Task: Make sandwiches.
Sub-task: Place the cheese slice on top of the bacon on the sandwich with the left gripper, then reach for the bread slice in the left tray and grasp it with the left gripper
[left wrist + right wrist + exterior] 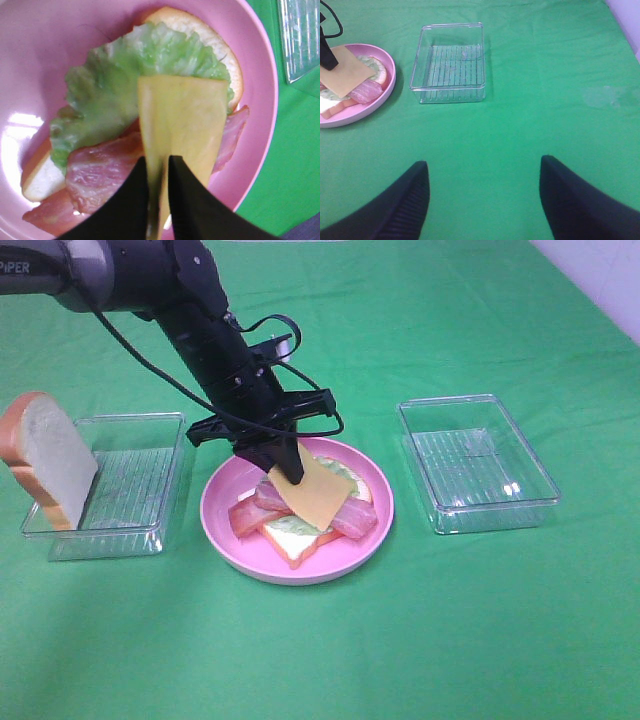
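A partial sandwich lies on the round pink plate: a bottom bread slice, green lettuce and bacon strips. My left gripper is shut on a yellow cheese slice and holds it just over the bacon and lettuce. The cheese shows pinched between the black fingers in the left wrist view. A second bread slice leans upright in the left clear tray. My right gripper is open and empty over bare green cloth; it is outside the exterior view.
An empty clear plastic tray stands to the right of the plate, also in the right wrist view. The table is covered with green cloth. The left arm's cables loop above the plate.
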Tool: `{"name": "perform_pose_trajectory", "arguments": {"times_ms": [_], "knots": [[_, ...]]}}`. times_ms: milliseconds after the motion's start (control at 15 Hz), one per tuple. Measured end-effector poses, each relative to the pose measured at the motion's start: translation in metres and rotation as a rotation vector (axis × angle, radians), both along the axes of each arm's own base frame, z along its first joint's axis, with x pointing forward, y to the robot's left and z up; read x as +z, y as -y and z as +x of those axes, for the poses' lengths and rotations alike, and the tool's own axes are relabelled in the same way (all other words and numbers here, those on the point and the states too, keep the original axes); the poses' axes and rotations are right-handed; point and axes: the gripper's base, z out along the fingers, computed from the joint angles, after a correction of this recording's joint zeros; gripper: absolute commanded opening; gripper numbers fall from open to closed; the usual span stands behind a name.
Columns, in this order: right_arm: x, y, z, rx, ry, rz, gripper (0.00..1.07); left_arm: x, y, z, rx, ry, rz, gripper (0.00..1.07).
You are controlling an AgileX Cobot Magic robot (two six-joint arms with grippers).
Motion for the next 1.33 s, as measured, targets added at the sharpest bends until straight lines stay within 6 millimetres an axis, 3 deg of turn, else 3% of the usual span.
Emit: {"name": "perform_pose_trajectory", "arguments": {"times_ms": [67, 200, 333, 467, 533, 600, 733, 867, 933, 1000, 1133, 1333], "knots": [[0.0, 0.0, 0.0, 0.0, 0.0, 0.0, 0.6, 0.0, 0.0, 0.0, -0.002, 0.001, 0.004, 0.57], [0.0, 0.0, 0.0, 0.0, 0.0, 0.0, 0.6, 0.004, -0.001, -0.001, -0.01, 0.002, 0.007, 0.77], [0.0, 0.0, 0.0, 0.0, 0.0, 0.0, 0.6, 0.028, -0.002, 0.002, -0.024, 0.065, 0.005, 0.77], [0.0, 0.0, 0.0, 0.0, 0.0, 0.0, 0.6, 0.077, -0.006, 0.01, -0.04, 0.165, 0.055, 0.76], [0.0, 0.0, 0.0, 0.0, 0.0, 0.0, 0.6, 0.077, -0.006, 0.01, -0.04, 0.165, 0.055, 0.76], [0.0, 0.0, 0.0, 0.0, 0.0, 0.0, 0.6, 0.096, -0.009, 0.014, -0.008, 0.225, 0.08, 0.76], [0.0, 0.0, 0.0, 0.0, 0.0, 0.0, 0.6, 0.142, -0.021, 0.009, 0.075, 0.333, 0.12, 0.76], [0.0, 0.0, 0.0, 0.0, 0.0, 0.0, 0.6, 0.168, -0.037, 0.005, 0.107, 0.415, 0.17, 0.75], [0.0, 0.0, 0.0, 0.0, 0.0, 0.0, 0.6, 0.184, -0.054, 0.002, 0.144, 0.448, 0.187, 0.73], [0.0, 0.0, 0.0, 0.0, 0.0, 0.0, 0.6, 0.184, -0.054, 0.002, 0.144, 0.448, 0.187, 0.73], [0.0, 0.0, 0.0, 0.0, 0.0, 0.0, 0.6, 0.201, -0.094, -0.01, 0.216, 0.447, 0.213, 0.73], [0.0, 0.0, 0.0, 0.0, 0.0, 0.0, 0.6, 0.21, -0.146, -0.037, 0.308, 0.41, 0.267, 0.74]]}}
